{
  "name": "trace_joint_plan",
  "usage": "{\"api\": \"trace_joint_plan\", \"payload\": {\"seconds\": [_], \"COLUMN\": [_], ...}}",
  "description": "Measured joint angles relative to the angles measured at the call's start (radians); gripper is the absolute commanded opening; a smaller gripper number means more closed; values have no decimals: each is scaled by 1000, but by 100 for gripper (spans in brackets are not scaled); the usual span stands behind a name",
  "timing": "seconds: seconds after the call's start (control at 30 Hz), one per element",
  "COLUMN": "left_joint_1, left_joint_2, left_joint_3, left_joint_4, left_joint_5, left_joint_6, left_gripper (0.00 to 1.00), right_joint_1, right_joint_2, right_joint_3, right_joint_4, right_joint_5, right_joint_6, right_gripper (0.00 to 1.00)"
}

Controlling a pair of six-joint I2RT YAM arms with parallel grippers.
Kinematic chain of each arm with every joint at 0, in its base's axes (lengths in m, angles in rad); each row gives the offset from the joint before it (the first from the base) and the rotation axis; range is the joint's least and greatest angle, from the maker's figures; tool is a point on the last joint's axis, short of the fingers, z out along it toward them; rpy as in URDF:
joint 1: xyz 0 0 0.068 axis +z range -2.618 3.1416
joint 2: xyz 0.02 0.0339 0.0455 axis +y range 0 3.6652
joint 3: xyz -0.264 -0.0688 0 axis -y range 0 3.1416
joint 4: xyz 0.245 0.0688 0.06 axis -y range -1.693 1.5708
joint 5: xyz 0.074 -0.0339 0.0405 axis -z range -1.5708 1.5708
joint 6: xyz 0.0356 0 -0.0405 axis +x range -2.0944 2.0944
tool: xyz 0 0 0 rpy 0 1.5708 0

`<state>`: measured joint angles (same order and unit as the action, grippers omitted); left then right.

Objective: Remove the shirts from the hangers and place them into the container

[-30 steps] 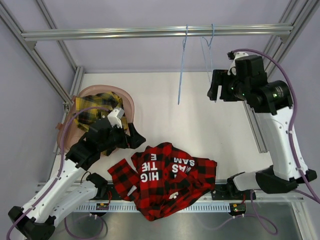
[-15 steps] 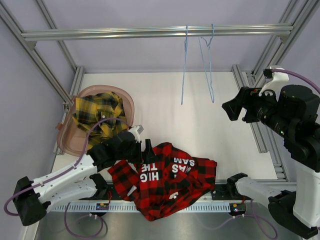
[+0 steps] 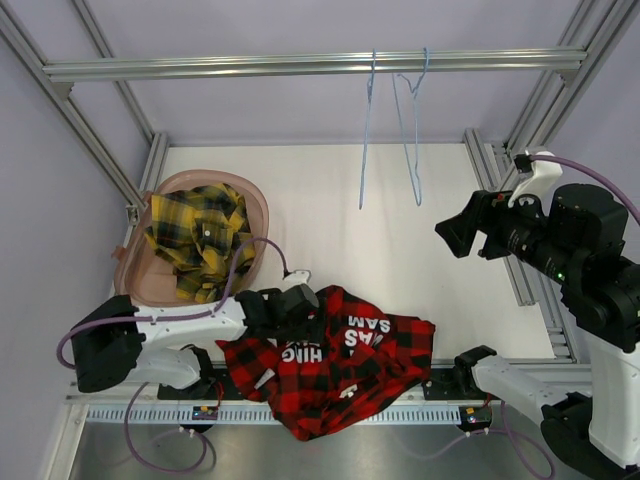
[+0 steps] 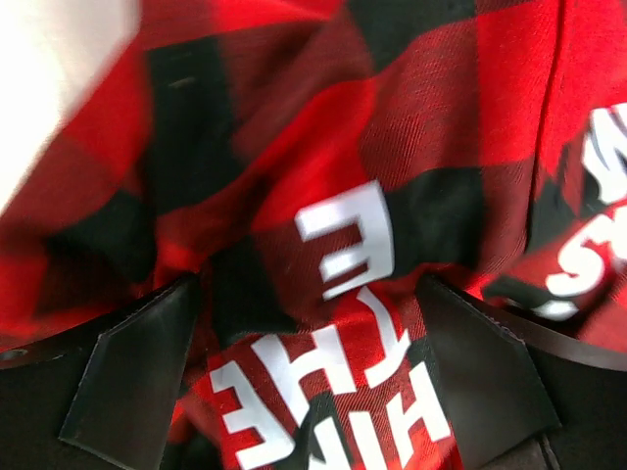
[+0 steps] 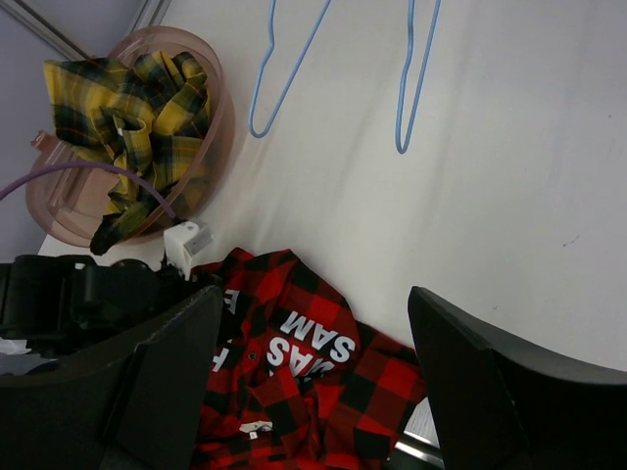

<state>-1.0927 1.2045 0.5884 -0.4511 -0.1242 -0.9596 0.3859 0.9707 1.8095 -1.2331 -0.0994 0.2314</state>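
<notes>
Your left fingers [image 4: 127, 384] gape wide and empty over the red shirt [image 3: 345, 370], crumpled on the tabletop [image 3: 330, 225] at lower centre, seemingly poised to pinch it. Your right fingers [image 5: 162, 382], spread and empty, hang clear at right. The yellow shirt [image 3: 195, 235] already fills the tub [image 3: 262, 212], left; bare hangers [image 3: 366, 150] dangle beyond.

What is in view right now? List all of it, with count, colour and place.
red-and-black shirt: one, white letters, crumpled on the table's near edge
yellow-and-black shirt: one, lying in the container
container: one, translucent pinkish-brown, table's left side
hangers: two, light blue, bare, hanging from the frame rail
frame rail: one, silver, across the far side
table: one, white
left gripper: one, black, open, down at the red-and-black shirt's lettering
right gripper: one, black, open, raised at the right, holding nothing
</notes>
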Motion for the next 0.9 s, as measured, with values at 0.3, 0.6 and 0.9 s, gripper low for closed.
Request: {"api": "trace_joint_plan", "payload": {"seconds": [0.3, 0.6, 0.9], "left_joint_1": [-143, -162, -233], "left_joint_2": [196, 194, -206], "left_joint_3": [89, 55, 442], "left_joint_4": [142, 213, -266], "left_joint_5": [-110, -165, -535], "left_joint_6": [-63, -145, 10], "left_gripper": [49, 0, 0], "right_joint_1": [0, 0, 0], "right_joint_2": [-21, -41, -49], "right_joint_3": [-31, -47, -53], "right_joint_4": [12, 31, 34], "right_joint_5": [-1, -19, -26], "right_joint_6": [-1, -1, 0], "right_gripper": [86, 86, 86]}}
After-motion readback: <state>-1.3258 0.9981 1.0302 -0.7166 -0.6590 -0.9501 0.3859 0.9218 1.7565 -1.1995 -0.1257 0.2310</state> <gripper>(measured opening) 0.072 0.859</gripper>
